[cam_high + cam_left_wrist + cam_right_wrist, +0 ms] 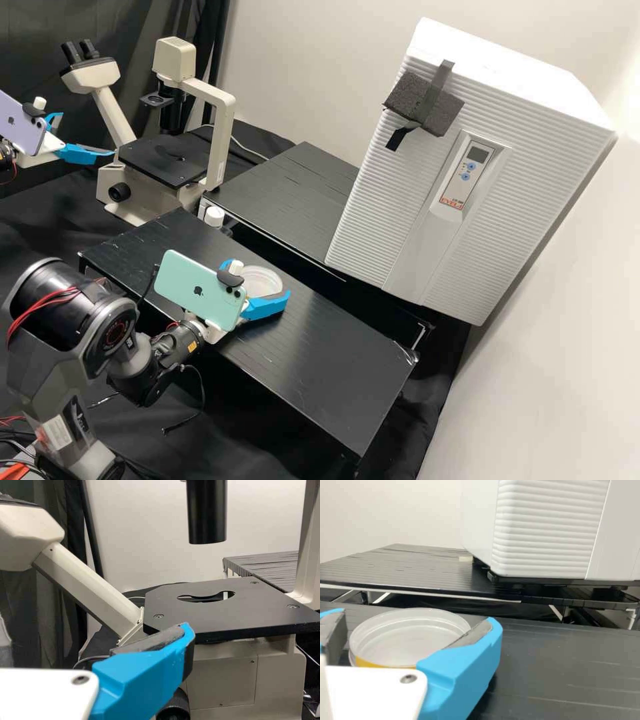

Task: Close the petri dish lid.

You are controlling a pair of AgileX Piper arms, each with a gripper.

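Observation:
In the high view, my right gripper (259, 279) is low over the front bench, open, its fingers on either side of the round, clear petri dish (265, 283). In the right wrist view, the dish (412, 637) has a pale rim and a yellow band; it lies between the fingers of the right gripper (416, 619), against or very near one pad. I cannot tell whether a lid lies on it. At the far left of the high view, my left gripper (87, 134) stands open beside the microscope; in the left wrist view, the left gripper (95, 630) shows one blue finger.
The microscope (167, 160) stands behind the front bench (320, 353). A white ribbed incubator (460, 167) rises at the back right beside a second black bench (287, 193). A small white-capped item (214, 215) is near the front bench's back edge.

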